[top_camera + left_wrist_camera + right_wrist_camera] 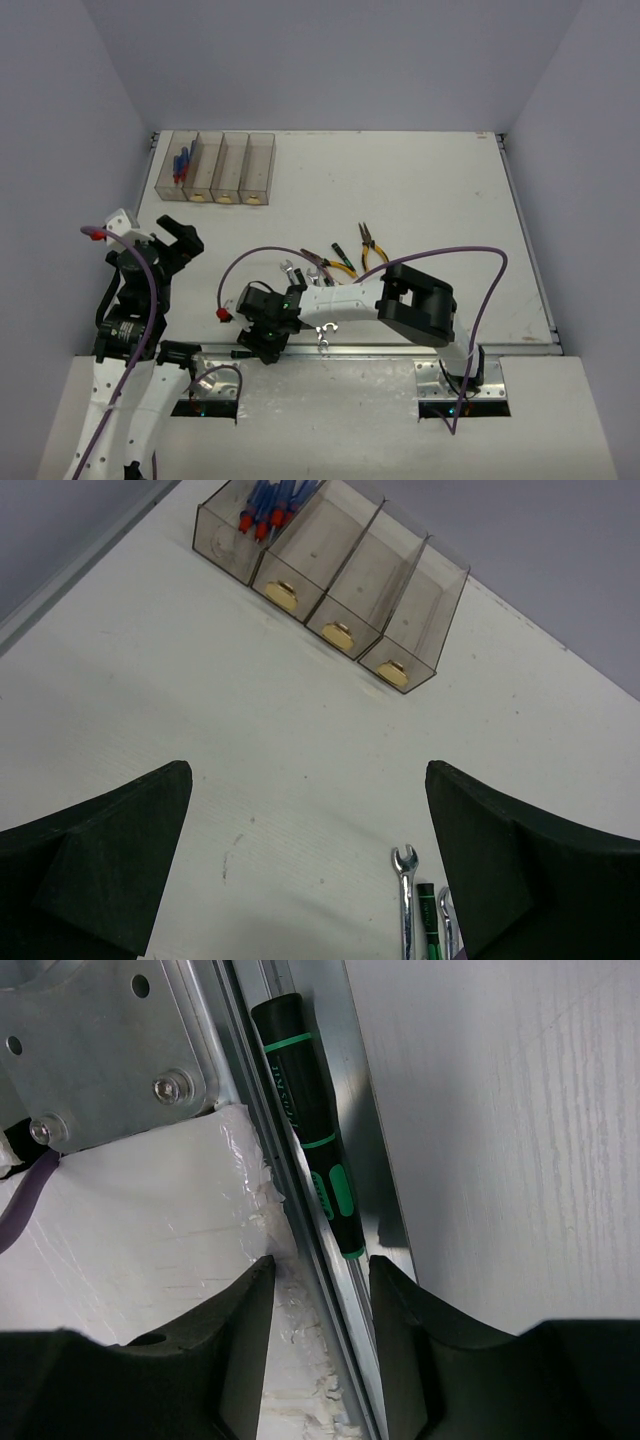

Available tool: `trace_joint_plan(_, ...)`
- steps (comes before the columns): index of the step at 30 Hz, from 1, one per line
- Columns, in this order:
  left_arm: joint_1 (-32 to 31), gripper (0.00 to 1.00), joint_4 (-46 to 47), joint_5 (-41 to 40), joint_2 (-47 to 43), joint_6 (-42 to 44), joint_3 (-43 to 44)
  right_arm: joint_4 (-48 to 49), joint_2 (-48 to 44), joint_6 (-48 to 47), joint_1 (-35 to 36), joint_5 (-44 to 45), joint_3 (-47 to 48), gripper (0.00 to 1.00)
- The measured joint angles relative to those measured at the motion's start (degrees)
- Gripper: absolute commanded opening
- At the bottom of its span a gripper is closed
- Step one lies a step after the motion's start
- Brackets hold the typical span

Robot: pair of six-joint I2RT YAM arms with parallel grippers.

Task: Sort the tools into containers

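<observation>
Four joined smoky bins (215, 167) stand at the far left, with blue screwdrivers (180, 162) in the leftmost one. They also show in the left wrist view (330, 580). Wrenches (290, 270), pliers (370, 245) and a black/green screwdriver (425, 920) lie mid-table. Another black/green screwdriver (305, 1120) lies in the metal rail at the near edge. My right gripper (260, 345) is open over that rail (320, 1265), with the handle end just reaching between its fingertips, not gripped. My left gripper (180, 235) is open and empty above the table (308, 780).
A small wrench (322, 335) lies by the table's near edge. The metal rail (330, 1360) and a mounting plate (100, 1030) lie under the right gripper. Purple cables loop from both arms. Walls close in the table on three sides.
</observation>
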Motion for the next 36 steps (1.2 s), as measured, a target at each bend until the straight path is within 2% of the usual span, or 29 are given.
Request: trace_joint_plan(36,-0.1,1.0,-0.4,0.1,-0.6,-0.4,0.0,1.1,-0.9,1.1,1.1,5.6,-0.3,0.36)
